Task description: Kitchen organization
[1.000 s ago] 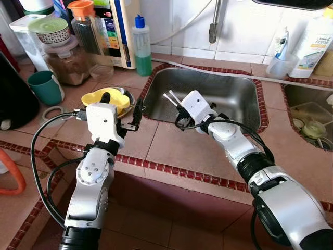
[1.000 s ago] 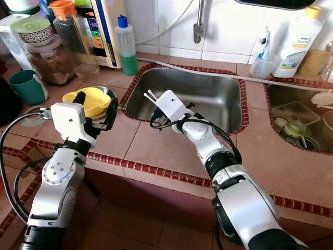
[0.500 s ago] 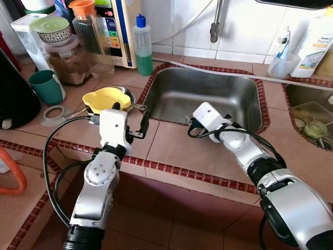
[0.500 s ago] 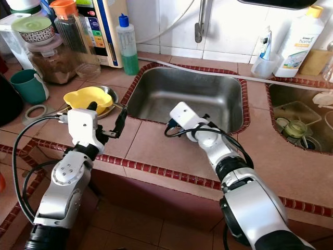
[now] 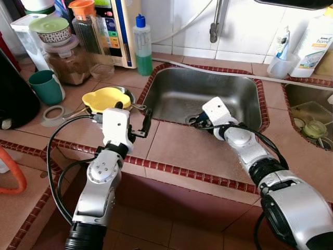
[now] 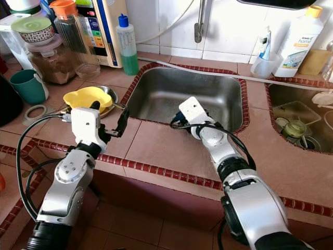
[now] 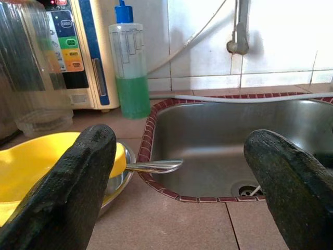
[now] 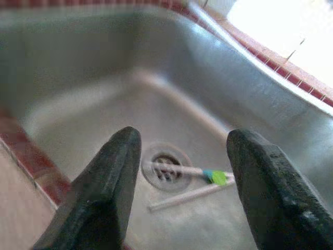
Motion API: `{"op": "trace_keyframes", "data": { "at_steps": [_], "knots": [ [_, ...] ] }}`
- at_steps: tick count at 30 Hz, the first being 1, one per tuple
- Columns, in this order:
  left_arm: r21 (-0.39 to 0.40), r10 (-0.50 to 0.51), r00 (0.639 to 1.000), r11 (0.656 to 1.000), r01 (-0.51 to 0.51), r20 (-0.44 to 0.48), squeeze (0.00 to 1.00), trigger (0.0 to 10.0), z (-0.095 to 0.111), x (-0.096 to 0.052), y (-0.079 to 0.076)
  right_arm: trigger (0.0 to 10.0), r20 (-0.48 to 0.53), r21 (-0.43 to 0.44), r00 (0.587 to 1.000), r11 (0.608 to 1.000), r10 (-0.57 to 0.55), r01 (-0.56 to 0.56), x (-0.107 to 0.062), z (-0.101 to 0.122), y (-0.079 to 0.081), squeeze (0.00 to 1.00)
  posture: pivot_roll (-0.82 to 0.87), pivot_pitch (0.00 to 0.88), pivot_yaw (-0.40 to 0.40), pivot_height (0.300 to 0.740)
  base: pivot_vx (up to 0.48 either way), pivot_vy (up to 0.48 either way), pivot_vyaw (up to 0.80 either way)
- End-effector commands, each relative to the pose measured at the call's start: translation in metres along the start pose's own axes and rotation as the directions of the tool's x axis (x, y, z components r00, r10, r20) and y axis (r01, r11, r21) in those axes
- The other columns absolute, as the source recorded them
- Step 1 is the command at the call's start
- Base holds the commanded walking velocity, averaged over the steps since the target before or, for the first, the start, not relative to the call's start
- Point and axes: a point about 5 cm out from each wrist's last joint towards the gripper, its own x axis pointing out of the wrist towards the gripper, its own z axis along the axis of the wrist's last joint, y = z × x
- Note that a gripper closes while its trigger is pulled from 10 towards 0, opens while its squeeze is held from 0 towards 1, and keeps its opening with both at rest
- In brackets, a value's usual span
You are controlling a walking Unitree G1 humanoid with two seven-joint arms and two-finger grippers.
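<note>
Chopsticks [image 8: 183, 183] now dropped by sink [image 5: 244, 88] drain, right gripper [image 8: 179, 192] parted above

The sink [image 5: 208, 96] is bare steel, rimmed by dark red tiles. A yellow bowl [image 5: 106, 99] sits near a teal mug [image 5: 46, 87] and a bottle [image 5: 142, 47] of green liquid with a blue cap.

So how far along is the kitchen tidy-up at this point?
Done: two sticks lie by the sink drain. In hand: nothing; the right gripper hangs open above them, and the left gripper is open near the yellow bowl. Left: bowl, jars and cup on the counter.
</note>
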Motion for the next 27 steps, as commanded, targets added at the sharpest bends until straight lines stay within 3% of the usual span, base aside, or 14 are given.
{"op": "trace_keyframes", "data": {
  "at_steps": [1,4,5,7,9,13,16,17,18,19,20,24,27],
  "knots": [
    [0.024,-0.004,1.0,1.0,0.004,-0.005,0.0,10.0,-0.002,0.003,0.0,10.0,0.077,0.119,0.997,0.993,-0.016,0.007,0.001,0.013,-0.004,1.0,0.03,0.075,0.028,0.74,0.0,0.0,0.0],
    [0.035,-0.007,1.0,0.999,0.008,-0.014,0.0,10.0,-0.005,0.004,0.0,10.0,0.112,0.255,0.994,0.967,-0.005,-0.024,-0.001,0.017,-0.002,1.0,0.02,0.077,0.027,0.74,0.0,0.0,0.0],
    [0.035,-0.007,1.0,0.999,0.008,-0.014,0.0,10.0,-0.005,0.004,0.0,10.0,0.112,0.255,0.994,0.967,-0.005,-0.024,-0.001,0.017,-0.002,1.0,0.02,0.077,0.027,0.74,0.0,0.0,0.0],
    [0.055,-0.021,1.0,0.998,0.022,-0.015,0.0,10.0,-0.007,0.008,-0.002,10.0,0.158,0.398,0.986,0.911,0.048,-0.108,-0.009,0.022,0.007,1.0,0.0,0.084,0.027,0.74,0.0,0.0,0.0],
    [0.058,-0.024,1.0,0.998,0.025,-0.017,0.0,10.0,-0.009,0.011,-0.002,10.0,0.188,0.475,0.98,0.866,0.071,-0.154,-0.025,0.025,0.015,1.0,-0.03,0.089,0.029,0.74,0.0,0.0,0.0],
    [0.046,-0.021,1.0,0.999,0.022,-0.008,0.0,10.0,-0.009,0.015,-0.005,10.0,0.188,0.494,0.982,0.864,0.002,-0.096,-0.051,0.022,0.015,1.0,-0.06,0.094,0.034,0.74,0.0,0.0,0.0],
    [0.043,-0.021,1.0,0.999,0.021,-0.004,0.0,10.0,-0.009,0.016,-0.006,10.0,0.187,0.494,0.982,0.867,-0.03,-0.068,-0.057,0.021,0.012,1.0,-0.07,0.095,0.036,0.74,0.0,0.0,0.0],
    [0.036,-0.028,1.0,0.999,0.028,0.001,0.0,10.0,-0.009,0.016,-0.008,10.0,0.173,0.475,0.983,0.88,-0.058,-0.031,-0.066,0.02,0.009,1.0,-0.07,0.096,0.038,0.74,0.0,0.0,0.0],
    [0.039,-0.033,0.999,0.999,0.033,0.004,0.0,10.0,-0.01,0.016,-0.009,10.0,0.166,0.446,0.983,0.895,-0.076,-0.006,-0.075,0.022,0.006,0.88,-0.08,0.097,0.04,0.74,0.0,0.0,0.0],
    [0.039,-0.033,0.999,0.999,0.033,0.004,0.0,10.0,-0.01,0.016,-0.009,10.0,0.166,0.446,0.983,0.895,-0.076,-0.006,-0.075,0.022,0.006,0.88,-0.08,0.097,0.04,0.74,0.0,0.0,0.0],
    [0.04,-0.035,0.999,0.999,0.035,0.004,0.0,10.0,-0.011,0.016,-0.01,10.0,0.154,0.421,0.984,0.907,-0.084,0.012,-0.08,0.023,0.005,0.74,-0.08,0.098,0.042,0.74,0.0,0.0,0.0],
    [0.03,-0.046,0.999,0.999,0.045,0.007,0.0,10.0,-0.012,0.016,-0.012,10.0,0.13,0.438,0.986,0.898,-0.104,0.037,-0.084,0.024,0.004,0.71,-0.08,0.099,0.045,0.74,0.0,0.0,-0.48],
    [0.026,-0.049,0.999,0.998,0.049,0.008,0.0,10.0,-0.012,0.016,-0.014,10.0,0.147,0.391,0.981,0.918,-0.129,0.062,-0.084,0.028,0.002,0.68,-0.08,0.098,0.047,0.74,0.0,0.0,-0.7]
  ]
}}
